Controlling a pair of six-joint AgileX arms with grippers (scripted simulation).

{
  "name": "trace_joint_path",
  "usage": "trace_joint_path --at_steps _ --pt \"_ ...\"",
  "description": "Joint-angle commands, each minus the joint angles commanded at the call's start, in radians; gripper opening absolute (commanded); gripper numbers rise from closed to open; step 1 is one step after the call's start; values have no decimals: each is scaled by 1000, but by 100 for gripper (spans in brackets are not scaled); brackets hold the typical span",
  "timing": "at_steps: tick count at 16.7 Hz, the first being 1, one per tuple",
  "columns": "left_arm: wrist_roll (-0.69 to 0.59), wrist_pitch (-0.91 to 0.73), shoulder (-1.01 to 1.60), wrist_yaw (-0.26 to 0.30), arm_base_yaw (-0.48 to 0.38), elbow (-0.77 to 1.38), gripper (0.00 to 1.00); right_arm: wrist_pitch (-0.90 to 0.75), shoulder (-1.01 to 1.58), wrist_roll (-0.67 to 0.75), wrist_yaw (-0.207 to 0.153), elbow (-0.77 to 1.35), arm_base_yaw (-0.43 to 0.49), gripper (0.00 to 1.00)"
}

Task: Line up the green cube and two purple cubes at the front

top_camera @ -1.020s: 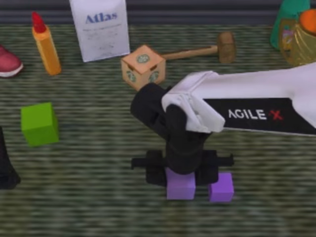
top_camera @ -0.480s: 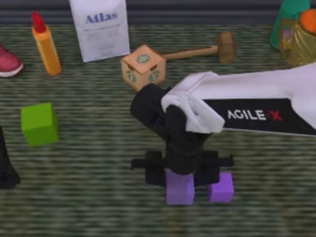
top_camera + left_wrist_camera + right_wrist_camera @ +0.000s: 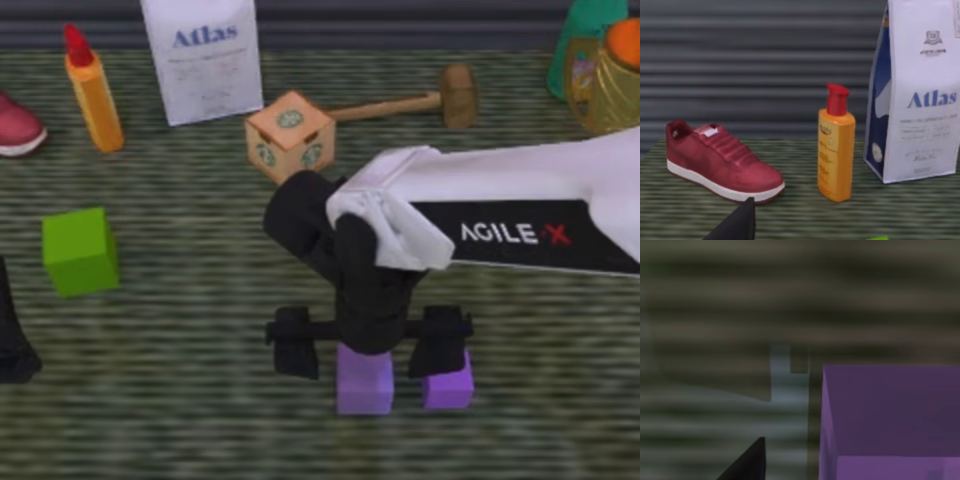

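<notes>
Green woven matting is covering the bench point(image 3: 180, 420). My right fingers point(image 3: 370, 345) are standing spread wide either side of the lavender cube point(image 3: 364, 380), freeing it just beside the violet cube point(image 3: 447, 384) at the front, so the row is forming. The green cube point(image 3: 79, 250) is waiting well apart, near my idle left fingers point(image 3: 12, 345), whose spread I cannot tell. A tan emblem cube point(image 3: 289, 134) sits behind.

- My right arm reaches in from the right side toward the front middle of the worktop, the wrist bent straight down.
- My right pincer point(image 3: 370, 352) is low there, its fingers point(image 3: 296, 343) spread wide apart.
- My left arm is parked at the left edge.
</notes>
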Motion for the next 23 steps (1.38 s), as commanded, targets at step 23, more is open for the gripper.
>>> trace_joint_path --at_steps 23 --pt "102 -86 133 3 -7 129 100 -167 -237 -62 32 35 -59 100"
